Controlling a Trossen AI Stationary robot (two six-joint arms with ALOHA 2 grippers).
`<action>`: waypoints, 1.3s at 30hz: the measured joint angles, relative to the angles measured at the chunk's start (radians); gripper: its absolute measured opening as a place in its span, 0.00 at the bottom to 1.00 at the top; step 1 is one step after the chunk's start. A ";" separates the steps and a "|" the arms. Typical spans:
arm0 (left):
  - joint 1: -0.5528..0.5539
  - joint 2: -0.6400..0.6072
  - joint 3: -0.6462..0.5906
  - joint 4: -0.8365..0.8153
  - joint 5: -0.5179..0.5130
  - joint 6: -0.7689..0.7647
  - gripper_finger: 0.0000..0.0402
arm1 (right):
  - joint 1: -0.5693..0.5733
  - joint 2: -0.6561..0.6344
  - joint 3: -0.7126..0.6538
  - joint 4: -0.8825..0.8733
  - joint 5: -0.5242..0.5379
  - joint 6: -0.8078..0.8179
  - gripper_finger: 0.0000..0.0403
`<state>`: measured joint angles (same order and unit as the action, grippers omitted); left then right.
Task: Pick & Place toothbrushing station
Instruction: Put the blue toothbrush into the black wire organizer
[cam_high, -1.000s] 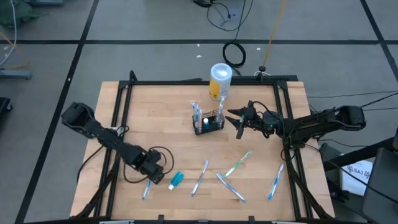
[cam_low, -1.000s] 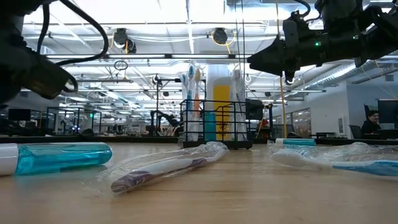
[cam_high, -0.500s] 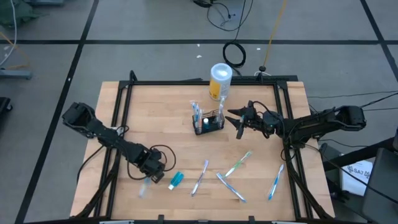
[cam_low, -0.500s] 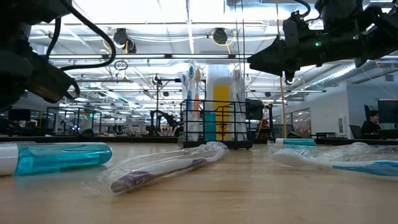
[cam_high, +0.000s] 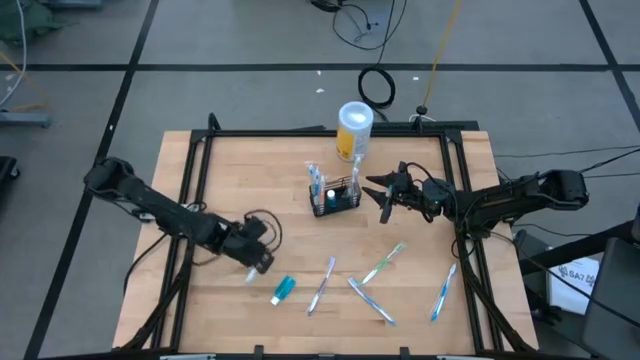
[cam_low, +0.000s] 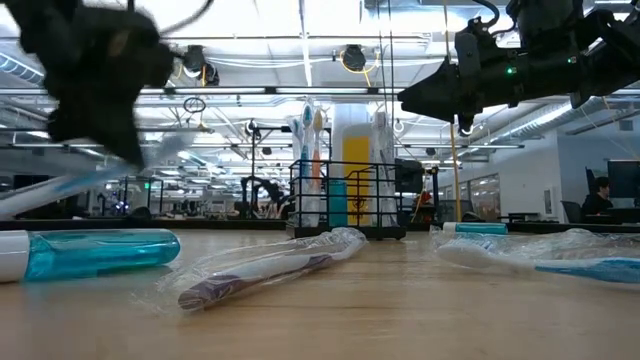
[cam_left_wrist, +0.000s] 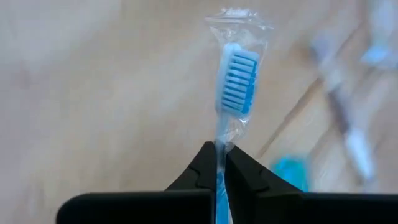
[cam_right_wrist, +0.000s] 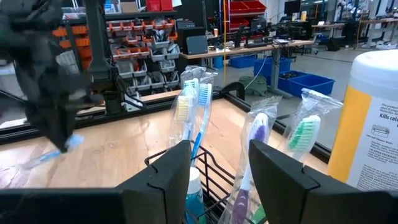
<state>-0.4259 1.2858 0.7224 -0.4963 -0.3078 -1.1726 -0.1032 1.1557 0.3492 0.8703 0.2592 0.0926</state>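
My left gripper (cam_left_wrist: 220, 163) (cam_high: 254, 266) hangs over the table's near left part, shut on a blue toothbrush (cam_left_wrist: 236, 73) in a clear wrapper. In the low view that brush (cam_low: 70, 182) shows as a blurred streak above the table. The toothbrushing station, a small black wire basket (cam_high: 335, 198) (cam_right_wrist: 208, 177), stands mid-table with several wrapped toothbrushes upright in it. My right gripper (cam_high: 384, 194) (cam_right_wrist: 219, 174) hovers just right of the basket, open, with nothing between its fingers. My left gripper pinches the toothbrush through its wrapper at the neck just below the bristle head (cam_left_wrist: 219, 144), between its two fingers. The brush runs on ahead of the fingertips, bristle head foremost. It is lifted clear of the table and slants upward toward its bristle head in the low view.
A white-and-yellow canister (cam_high: 354, 130) stands behind the basket. On the near half lie a blue tube (cam_high: 282, 290) and several wrapped toothbrushes (cam_high: 320, 285) (cam_high: 382, 265) (cam_high: 442, 292). A black frame (cam_high: 300, 132) borders the wooden top.
My left gripper has shut on the wrapped blue toothbrush lying near the table's front left, then risen and drawn toward the far edge. The brush has come off the table with it. My right arm has kept still.
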 joint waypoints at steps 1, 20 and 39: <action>0.005 -0.022 0.000 0.027 -0.052 0.048 0.03 | 0.000 0.000 0.000 0.000 0.000 0.000 0.39; 0.263 0.017 0.002 1.109 -0.265 1.164 0.02 | 0.000 0.000 0.000 0.000 0.000 0.000 0.39; 0.368 0.375 0.002 1.354 -0.340 1.181 0.01 | 0.000 0.000 0.000 -0.053 0.000 -0.003 0.39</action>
<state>-0.0580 1.6609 0.7246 0.8577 -0.6482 0.0079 -0.1032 1.1557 0.3496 0.8174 0.2592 0.0893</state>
